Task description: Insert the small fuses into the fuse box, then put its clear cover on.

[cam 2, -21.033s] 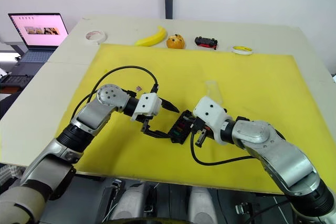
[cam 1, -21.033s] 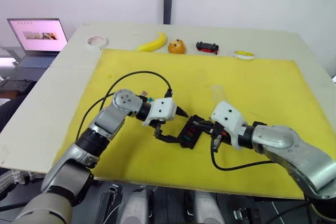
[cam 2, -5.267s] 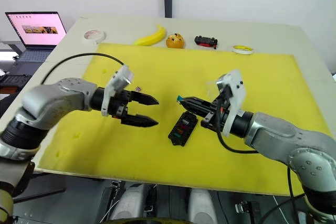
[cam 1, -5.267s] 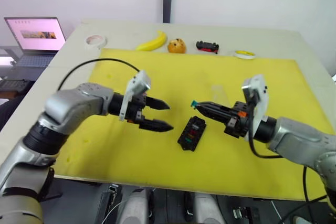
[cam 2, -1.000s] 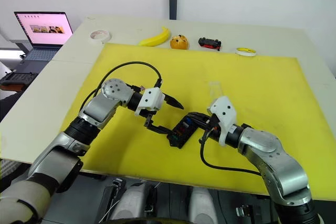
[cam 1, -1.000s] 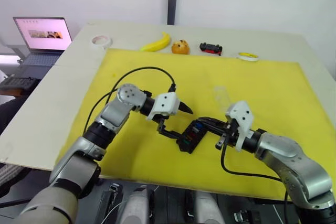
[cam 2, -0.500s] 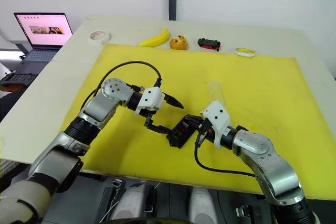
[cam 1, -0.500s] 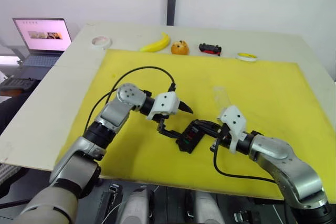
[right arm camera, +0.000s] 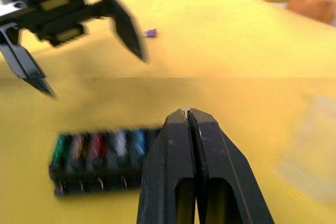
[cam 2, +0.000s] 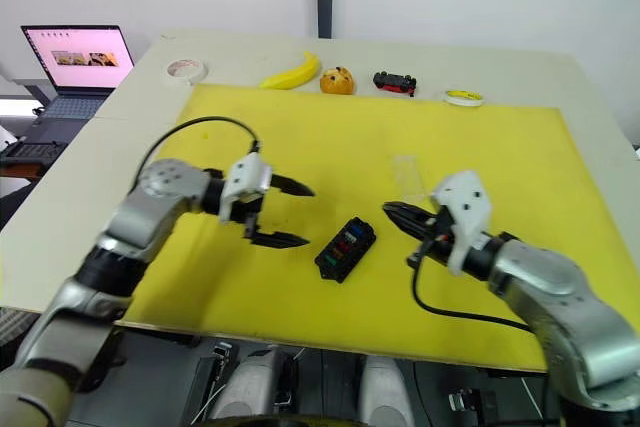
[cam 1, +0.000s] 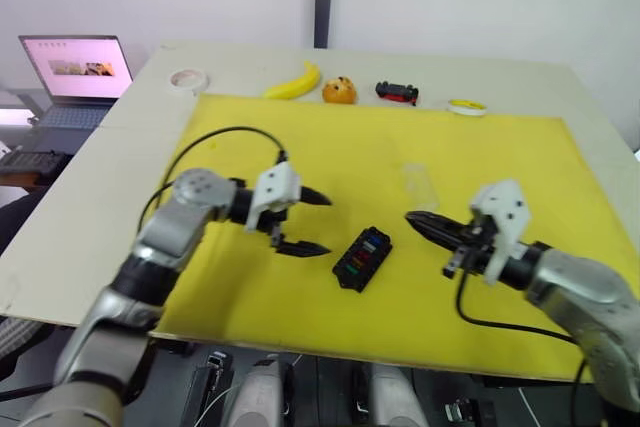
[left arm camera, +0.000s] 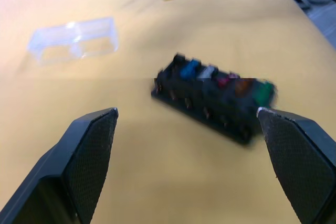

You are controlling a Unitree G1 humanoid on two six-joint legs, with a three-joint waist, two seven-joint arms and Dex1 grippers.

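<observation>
Flanking fuse box (cam 1: 362,257): left tool (cam 1: 311,222) spread wide, right tool (cam 1: 414,219) pinched empty; no legible writing.

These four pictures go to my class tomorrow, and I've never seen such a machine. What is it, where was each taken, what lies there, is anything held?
It is a humanoid robot with two arms. Two pictures come from its head, looking down; two from cameras on its wrists. On the yellow mat lies the fuse box, a black block with coloured fuses in it, with the clear cover beyond. One purple fuse lies loose. The left hand is open, the right hand is shut; neither holds anything. Along the table's far edge lie a banana and a toy car.
</observation>
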